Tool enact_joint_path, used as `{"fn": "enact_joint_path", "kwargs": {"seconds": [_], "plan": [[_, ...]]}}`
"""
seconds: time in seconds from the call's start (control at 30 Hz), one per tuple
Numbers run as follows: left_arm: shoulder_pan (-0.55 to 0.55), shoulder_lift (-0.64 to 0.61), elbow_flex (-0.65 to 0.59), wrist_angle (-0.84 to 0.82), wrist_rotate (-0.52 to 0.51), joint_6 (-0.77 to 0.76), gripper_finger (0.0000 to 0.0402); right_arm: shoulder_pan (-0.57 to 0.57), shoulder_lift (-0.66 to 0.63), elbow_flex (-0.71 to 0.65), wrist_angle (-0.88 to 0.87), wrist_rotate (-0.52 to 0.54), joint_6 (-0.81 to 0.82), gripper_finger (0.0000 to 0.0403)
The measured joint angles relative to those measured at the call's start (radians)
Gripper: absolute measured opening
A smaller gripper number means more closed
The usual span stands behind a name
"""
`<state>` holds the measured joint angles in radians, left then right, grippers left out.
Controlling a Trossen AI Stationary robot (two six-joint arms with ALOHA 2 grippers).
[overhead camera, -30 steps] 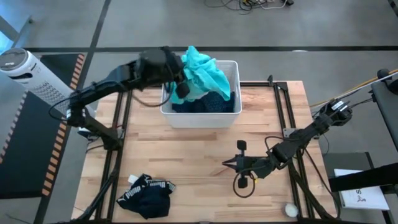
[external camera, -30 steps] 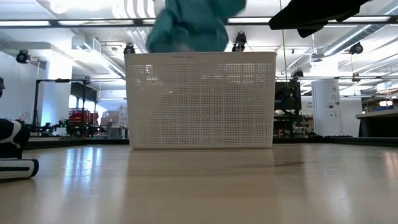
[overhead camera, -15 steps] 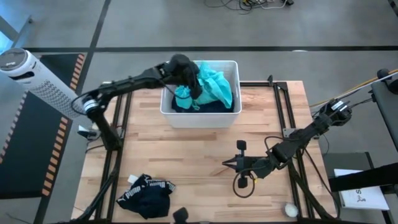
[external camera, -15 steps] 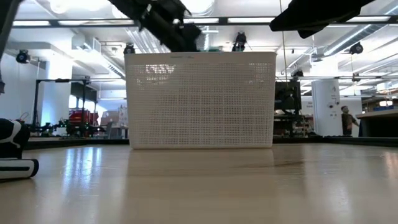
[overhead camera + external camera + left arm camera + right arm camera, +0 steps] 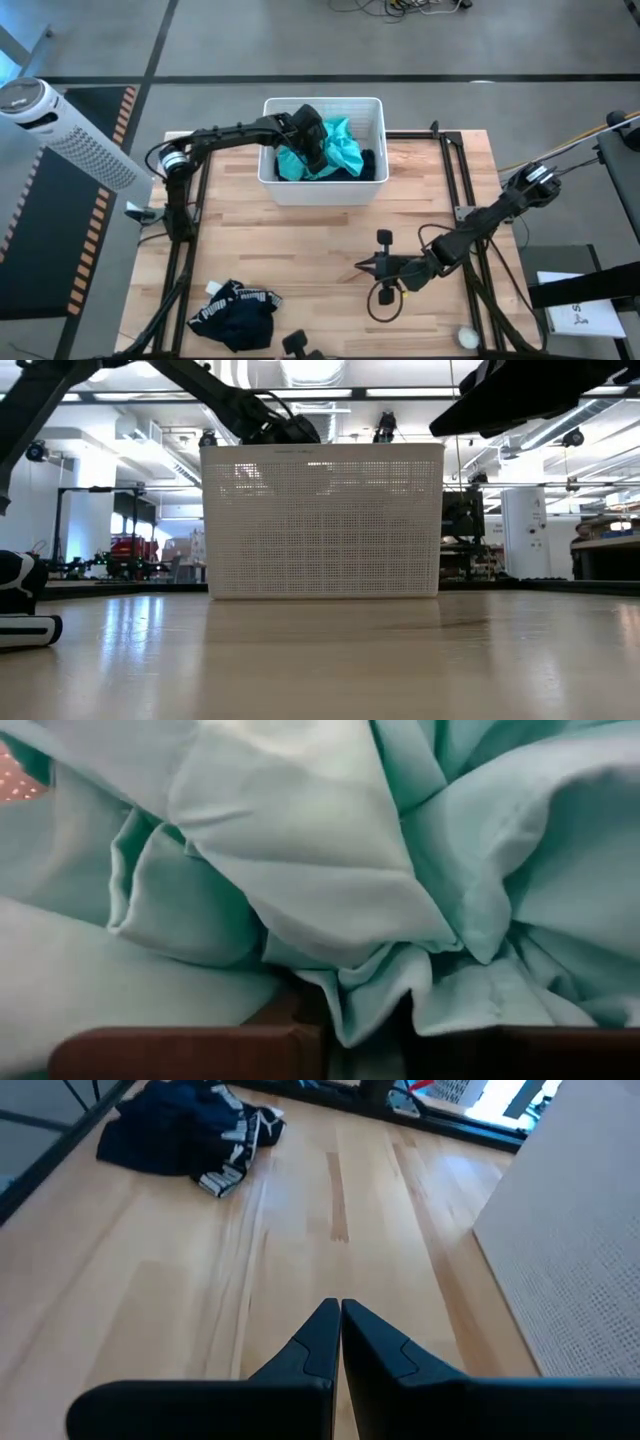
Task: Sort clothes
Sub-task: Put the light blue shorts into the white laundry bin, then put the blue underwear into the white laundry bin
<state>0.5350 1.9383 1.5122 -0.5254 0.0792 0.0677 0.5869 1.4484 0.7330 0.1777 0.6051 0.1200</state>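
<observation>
Teal shirt (image 5: 335, 150) lowered into basket (image 5: 322, 190) — left tool (image 5: 310, 140) buried, grip hidden

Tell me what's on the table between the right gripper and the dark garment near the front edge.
Nothing: in the high view, bare wood separates the right gripper from the dark garment.

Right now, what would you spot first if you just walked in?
The bright teal shirt in the white basket at the table's far edge, with the left gripper buried in it. Next, the dark shorts alone at the near left corner.
</observation>
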Motion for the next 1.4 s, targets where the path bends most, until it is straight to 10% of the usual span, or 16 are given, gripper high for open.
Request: {"fn": "enact_joint_path", "kwargs": {"seconds": [0.63,0.87,1.4], "plan": [[-0.011,-0.367,-0.003,-0.069,0.029,-0.019,0.0265,-0.003,-0.003,0.000,0.059,0.000,-0.055,0.0000],[-0.080,-0.573,-0.002,-0.279,0.152,-0.025,0.0280,-0.003,-0.003,0.000,0.090,-0.001,-0.083,0.0000],[-0.925,-0.608,-0.004,-0.609,-0.190,-0.455,0.0243,-0.005,-0.004,0.000,0.094,-0.002,-0.083,0.0000]]}}
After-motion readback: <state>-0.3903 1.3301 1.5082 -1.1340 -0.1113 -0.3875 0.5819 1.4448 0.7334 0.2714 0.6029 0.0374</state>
